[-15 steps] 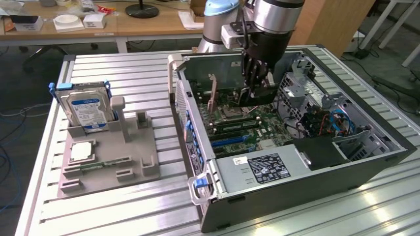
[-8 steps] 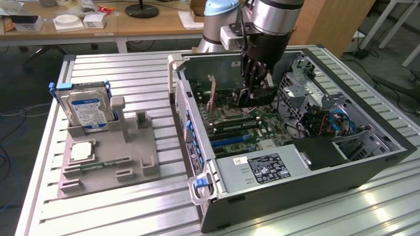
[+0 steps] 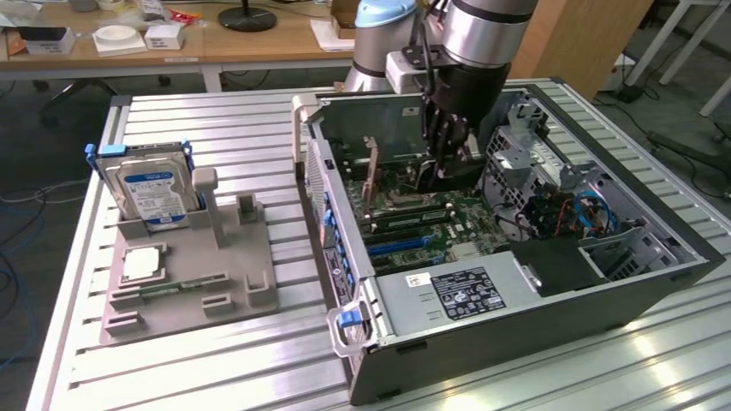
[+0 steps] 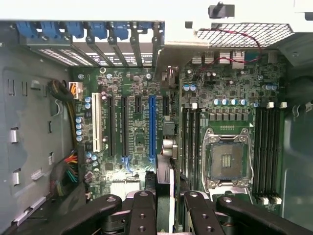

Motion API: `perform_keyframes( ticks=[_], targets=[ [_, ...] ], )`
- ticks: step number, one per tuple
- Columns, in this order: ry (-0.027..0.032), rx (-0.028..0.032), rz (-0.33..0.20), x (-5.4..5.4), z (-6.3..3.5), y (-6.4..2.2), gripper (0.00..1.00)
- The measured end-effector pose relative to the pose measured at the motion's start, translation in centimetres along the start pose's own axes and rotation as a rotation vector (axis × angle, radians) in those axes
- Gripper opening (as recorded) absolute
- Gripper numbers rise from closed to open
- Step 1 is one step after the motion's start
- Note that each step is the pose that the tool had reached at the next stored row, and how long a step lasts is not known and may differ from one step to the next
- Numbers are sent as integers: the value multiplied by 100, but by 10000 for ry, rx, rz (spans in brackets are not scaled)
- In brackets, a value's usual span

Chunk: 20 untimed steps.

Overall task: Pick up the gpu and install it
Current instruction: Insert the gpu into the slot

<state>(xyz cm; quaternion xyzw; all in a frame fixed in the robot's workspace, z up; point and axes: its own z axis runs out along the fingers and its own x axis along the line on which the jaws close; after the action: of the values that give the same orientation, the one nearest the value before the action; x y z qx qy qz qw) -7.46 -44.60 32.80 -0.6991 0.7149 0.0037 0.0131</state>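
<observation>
Grasping the gpu (image 4: 167,183) edge-on, the pincer (image 4: 168,203) hangs just above the motherboard (image 4: 137,98).

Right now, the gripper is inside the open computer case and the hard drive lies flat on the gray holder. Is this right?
Not quite: in the exterior view the hard drive stands upright in the gray holder, not flat. The gripper is inside the open computer case.

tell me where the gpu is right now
The gpu is held edge-on in the gripper, inside the computer case on the exterior view's right, over the motherboard beside the blue slot.
</observation>
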Motion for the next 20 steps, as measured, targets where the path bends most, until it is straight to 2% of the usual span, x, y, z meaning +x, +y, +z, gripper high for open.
perform_keyframes(
  ticks=[20],
  targets=[
    [2, -1, 0, 11, 357, 19, 27]
  ],
)
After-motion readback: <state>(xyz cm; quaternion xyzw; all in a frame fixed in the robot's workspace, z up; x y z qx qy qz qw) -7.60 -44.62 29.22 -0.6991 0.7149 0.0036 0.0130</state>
